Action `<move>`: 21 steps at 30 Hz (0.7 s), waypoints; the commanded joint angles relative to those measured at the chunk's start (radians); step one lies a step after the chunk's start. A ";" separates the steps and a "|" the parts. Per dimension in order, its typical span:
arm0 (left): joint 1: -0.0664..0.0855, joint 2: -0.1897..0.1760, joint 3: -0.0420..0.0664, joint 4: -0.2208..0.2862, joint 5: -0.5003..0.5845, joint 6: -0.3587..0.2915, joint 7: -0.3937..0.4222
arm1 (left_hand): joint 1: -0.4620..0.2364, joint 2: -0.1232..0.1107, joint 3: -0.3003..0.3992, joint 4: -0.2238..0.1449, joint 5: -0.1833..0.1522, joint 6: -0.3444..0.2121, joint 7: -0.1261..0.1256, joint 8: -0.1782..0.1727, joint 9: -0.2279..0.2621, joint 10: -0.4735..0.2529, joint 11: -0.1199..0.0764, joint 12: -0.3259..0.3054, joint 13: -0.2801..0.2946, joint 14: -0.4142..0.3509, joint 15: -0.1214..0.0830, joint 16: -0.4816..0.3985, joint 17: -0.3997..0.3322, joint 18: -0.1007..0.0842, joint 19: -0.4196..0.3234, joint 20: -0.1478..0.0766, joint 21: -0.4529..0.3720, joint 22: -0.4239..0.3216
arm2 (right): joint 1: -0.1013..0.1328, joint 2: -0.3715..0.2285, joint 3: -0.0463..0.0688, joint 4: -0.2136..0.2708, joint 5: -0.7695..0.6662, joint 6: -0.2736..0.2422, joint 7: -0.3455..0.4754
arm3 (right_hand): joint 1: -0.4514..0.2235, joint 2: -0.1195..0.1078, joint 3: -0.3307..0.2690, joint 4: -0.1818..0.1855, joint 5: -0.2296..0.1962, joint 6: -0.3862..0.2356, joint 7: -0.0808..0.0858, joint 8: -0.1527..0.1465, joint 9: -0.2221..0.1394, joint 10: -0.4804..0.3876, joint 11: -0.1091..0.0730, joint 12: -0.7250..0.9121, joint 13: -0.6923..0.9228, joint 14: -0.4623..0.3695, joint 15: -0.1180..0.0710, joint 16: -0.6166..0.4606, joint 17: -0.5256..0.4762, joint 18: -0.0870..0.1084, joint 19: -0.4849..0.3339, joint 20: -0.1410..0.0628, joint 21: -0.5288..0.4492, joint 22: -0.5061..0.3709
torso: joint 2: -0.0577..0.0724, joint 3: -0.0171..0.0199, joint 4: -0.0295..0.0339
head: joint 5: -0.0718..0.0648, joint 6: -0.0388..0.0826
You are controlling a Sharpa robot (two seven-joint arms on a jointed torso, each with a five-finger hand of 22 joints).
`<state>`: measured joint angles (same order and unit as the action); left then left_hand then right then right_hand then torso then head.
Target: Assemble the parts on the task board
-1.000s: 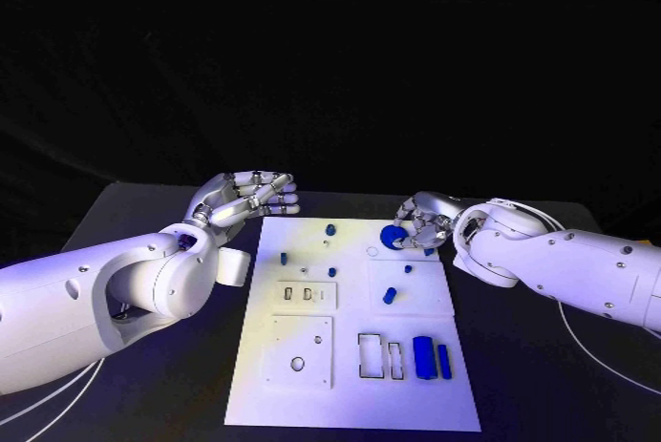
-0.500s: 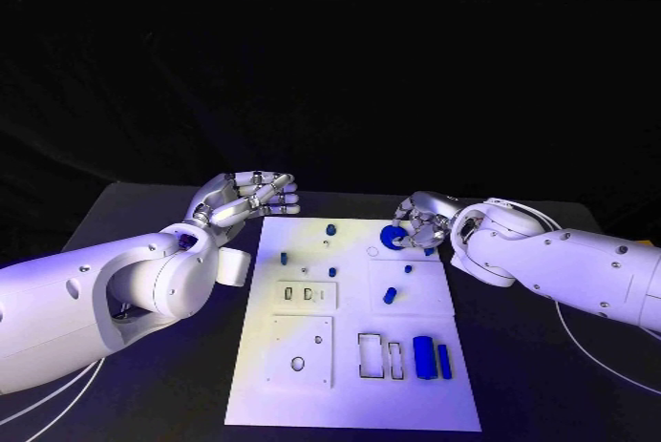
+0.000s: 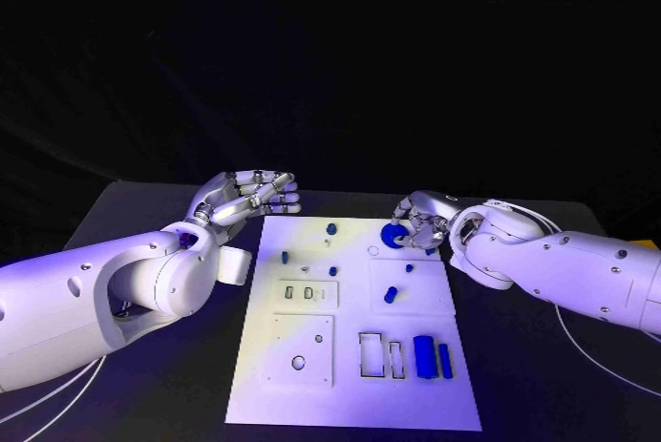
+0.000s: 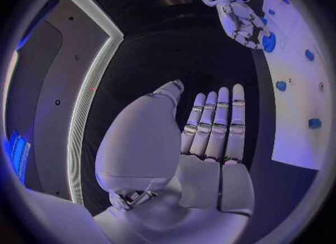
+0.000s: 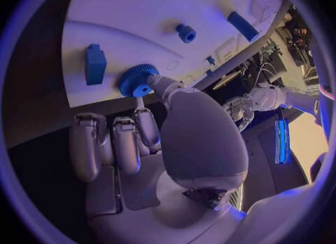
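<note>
The white task board lies in the middle of the black table. My right hand is over the board's far right corner and pinches a blue toothed gear between thumb and a finger; the right wrist view shows the gear at the board's edge with the thumb against it. My left hand hovers off the board's far left corner, fingers straight and side by side, holding nothing; the left wrist view shows its palm bare. The left wrist view also catches the right hand with the gear.
Several small blue parts sit on the board: a peg, an oblong piece, two bars near the front right beside open rectangular slots. A blue block stands next to the gear. A white cable trails at right.
</note>
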<state>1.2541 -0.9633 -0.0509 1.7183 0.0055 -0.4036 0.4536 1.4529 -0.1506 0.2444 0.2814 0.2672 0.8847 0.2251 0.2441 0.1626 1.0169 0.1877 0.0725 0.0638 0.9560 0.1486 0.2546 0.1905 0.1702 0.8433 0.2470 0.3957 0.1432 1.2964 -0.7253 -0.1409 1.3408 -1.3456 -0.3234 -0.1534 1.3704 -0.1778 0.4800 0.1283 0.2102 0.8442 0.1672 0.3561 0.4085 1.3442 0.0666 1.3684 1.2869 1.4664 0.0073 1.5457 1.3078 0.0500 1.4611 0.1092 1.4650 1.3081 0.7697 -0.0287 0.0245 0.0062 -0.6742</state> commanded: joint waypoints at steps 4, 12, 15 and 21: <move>0.001 0.002 0.001 0.000 0.002 0.020 0.002 | -0.006 0.005 0.006 -0.002 -0.003 -0.008 0.027 -0.004 -0.002 -0.001 0.007 -0.005 0.001 -0.004 0.002 -0.005 0.002 0.012 -0.002 0.006 -0.007 -0.002 | 0.000 -0.007 0.000 0.050 -0.130 -0.141 -0.004 | -0.017 -0.001 0.015 0.000 0.011 0.035 -0.019 0.012 0.013 0.021 -0.001 0.016 0.020 0.090 -0.010 0.008 0.197 -0.017 0.019 -0.002 0.014 0.147 | -0.001 -0.0006 -0.0006 | 0.002 0.003; 0.001 0.005 0.001 -0.001 0.002 0.020 0.001 | -0.006 0.005 0.006 -0.002 -0.003 -0.009 0.028 -0.005 -0.002 -0.002 0.008 -0.006 0.001 -0.005 0.002 -0.006 0.002 0.012 -0.002 0.007 -0.007 -0.002 | 0.014 0.008 0.001 0.115 -0.215 -0.181 -0.042 | -0.024 -0.004 0.020 -0.002 0.013 0.038 -0.021 0.012 0.014 0.025 -0.002 0.019 0.024 0.090 -0.011 0.008 0.196 -0.019 0.027 -0.003 0.022 0.157 | 0.000 -0.0008 0.0013 | -0.002 0.006; 0.001 0.005 0.001 0.000 0.002 0.020 0.001 | -0.007 0.004 0.005 -0.002 -0.003 -0.010 0.029 -0.006 -0.002 -0.003 0.008 -0.006 0.001 -0.005 0.002 -0.007 0.002 0.012 -0.003 0.007 -0.007 -0.003 | 0.016 0.024 0.001 0.129 -0.236 -0.182 -0.052 | -0.025 -0.005 0.021 -0.002 0.013 0.038 -0.021 0.012 0.014 0.025 -0.002 0.019 0.023 0.090 -0.011 0.008 0.196 -0.019 0.026 -0.003 0.021 0.156 | 0.000 -0.0006 0.0010 | -0.001 0.006; 0.001 0.006 0.001 0.000 0.002 0.020 0.001 | -0.007 0.004 0.005 -0.002 -0.003 -0.010 0.029 -0.006 -0.002 -0.003 0.008 -0.006 0.001 -0.005 0.002 -0.007 0.002 0.012 -0.003 0.007 -0.007 -0.003 | 0.017 0.073 0.000 0.132 -0.259 -0.177 -0.069 | -0.026 -0.007 0.022 -0.003 0.012 0.037 -0.021 0.011 0.015 0.022 -0.002 0.016 0.020 0.089 -0.011 0.007 0.194 -0.018 0.024 -0.004 0.019 0.154 | 0.001 -0.0004 0.0002 | 0.001 0.006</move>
<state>1.2540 -0.9602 -0.0509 1.7162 0.0057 -0.4019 0.4504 1.4529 -0.1506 0.2444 0.2814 0.2671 0.8811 0.2287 0.2441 0.1616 1.0133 0.1913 0.0725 0.0637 0.9560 0.1486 0.2508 0.1912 0.1701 0.8433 0.2469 0.3920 0.1421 1.3132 -0.6631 -0.1407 1.4731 -1.5469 -0.4858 -0.1943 1.3509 -0.1833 0.4950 0.1249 0.2207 0.8509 0.1679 0.3582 0.4085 1.3598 0.0644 1.3829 1.3082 1.4665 -0.0003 1.5493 1.3076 0.0503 1.4610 0.1092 1.4803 1.3079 0.7697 -0.0291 0.0251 0.0058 -0.6683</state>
